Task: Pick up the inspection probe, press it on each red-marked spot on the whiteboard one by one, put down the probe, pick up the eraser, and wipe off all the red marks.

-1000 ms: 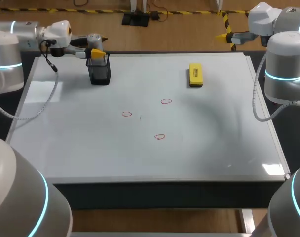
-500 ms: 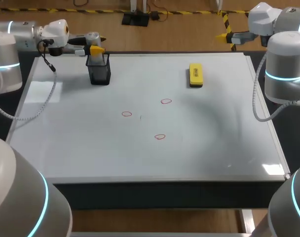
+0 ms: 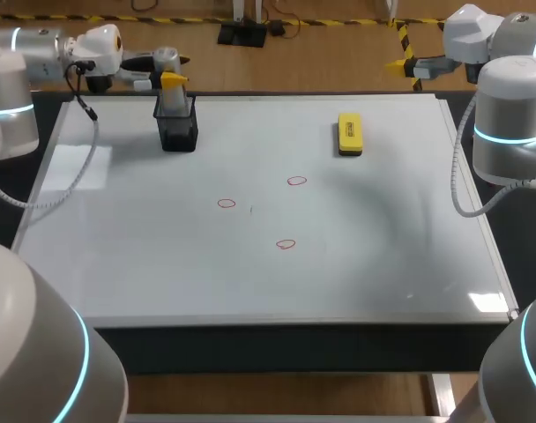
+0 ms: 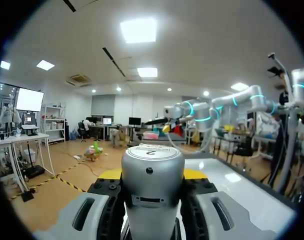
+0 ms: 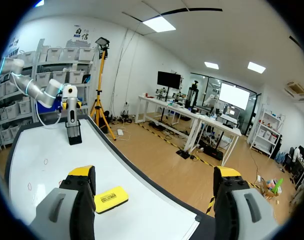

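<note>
My left arm (image 3: pixel 39 48) lay flat and came in over the far left corner of the table (image 3: pixel 250 330). The left fingers (image 3: pixel 173 80) pinched the shiny silver round probe (image 3: pixel 167 60) (image 4: pixel 152 170) from both sides. The probe stood straight up with its lower end still in the small black mesh cup (image 3: pixel 178 130). On the flat white whiteboard (image 3: pixel 383 256) were three little red rings (image 3: pixel 227 204) (image 3: pixel 296 181) (image 3: pixel 286 244). The yellow block eraser (image 3: pixel 349 133) (image 5: pixel 111 199) lay further right, near the far edge. My right arm (image 3: pixel 506 106) was bent up at the far right corner. The right fingers (image 3: pixel 397 63) were spread wide apart and held nothing.
</note>
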{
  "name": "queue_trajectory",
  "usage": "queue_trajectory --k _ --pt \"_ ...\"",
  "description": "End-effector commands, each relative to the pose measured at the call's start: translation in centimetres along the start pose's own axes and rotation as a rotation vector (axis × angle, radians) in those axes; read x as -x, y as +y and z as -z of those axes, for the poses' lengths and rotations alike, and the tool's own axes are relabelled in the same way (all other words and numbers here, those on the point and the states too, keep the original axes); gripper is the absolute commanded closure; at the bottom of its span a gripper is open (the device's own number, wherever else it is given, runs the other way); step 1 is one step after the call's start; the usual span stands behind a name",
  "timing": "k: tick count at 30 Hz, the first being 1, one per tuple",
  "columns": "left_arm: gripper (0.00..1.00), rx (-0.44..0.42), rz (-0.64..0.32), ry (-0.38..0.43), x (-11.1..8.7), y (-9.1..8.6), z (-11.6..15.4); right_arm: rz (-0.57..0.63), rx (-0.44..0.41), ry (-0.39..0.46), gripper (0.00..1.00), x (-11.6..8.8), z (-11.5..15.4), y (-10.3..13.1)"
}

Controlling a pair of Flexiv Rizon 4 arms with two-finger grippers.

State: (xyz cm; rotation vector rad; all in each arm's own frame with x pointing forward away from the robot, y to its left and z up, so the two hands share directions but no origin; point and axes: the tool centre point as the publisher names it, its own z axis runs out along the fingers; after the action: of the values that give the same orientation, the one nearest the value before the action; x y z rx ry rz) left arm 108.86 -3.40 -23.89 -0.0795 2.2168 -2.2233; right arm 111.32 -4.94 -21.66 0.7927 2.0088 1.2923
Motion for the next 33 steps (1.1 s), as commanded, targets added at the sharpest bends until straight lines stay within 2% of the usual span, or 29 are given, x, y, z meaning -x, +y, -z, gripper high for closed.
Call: queue_trajectory --k 1,18,23,31,33 --pt "1.00 0.023 -0.006 -0.015 -0.6 -1.2 -0.1 0.000 -0.001 0.001 0.00 0.0 0.0 0.0" --pt "1.00 0.030 -0.030 -0.018 -0.6 -4.1 0.0 0.000 -0.001 0.001 0.00 0.0 0.0 0.0" --pt "1.00 0.001 -0.050 -0.017 -0.7 -5.1 0.3 0.000 -0.001 0.001 0.00 0.0 0.0 0.0" --pt "1.00 0.014 -0.063 -0.022 -1.1 -6.7 0.7 0.000 -0.001 0.001 0.00 0.0 0.0 0.0" --pt "1.00 0.041 -0.043 -0.051 -1.1 -6.9 0.7 0.000 -0.001 0.001 0.00 0.0 0.0 0.0"
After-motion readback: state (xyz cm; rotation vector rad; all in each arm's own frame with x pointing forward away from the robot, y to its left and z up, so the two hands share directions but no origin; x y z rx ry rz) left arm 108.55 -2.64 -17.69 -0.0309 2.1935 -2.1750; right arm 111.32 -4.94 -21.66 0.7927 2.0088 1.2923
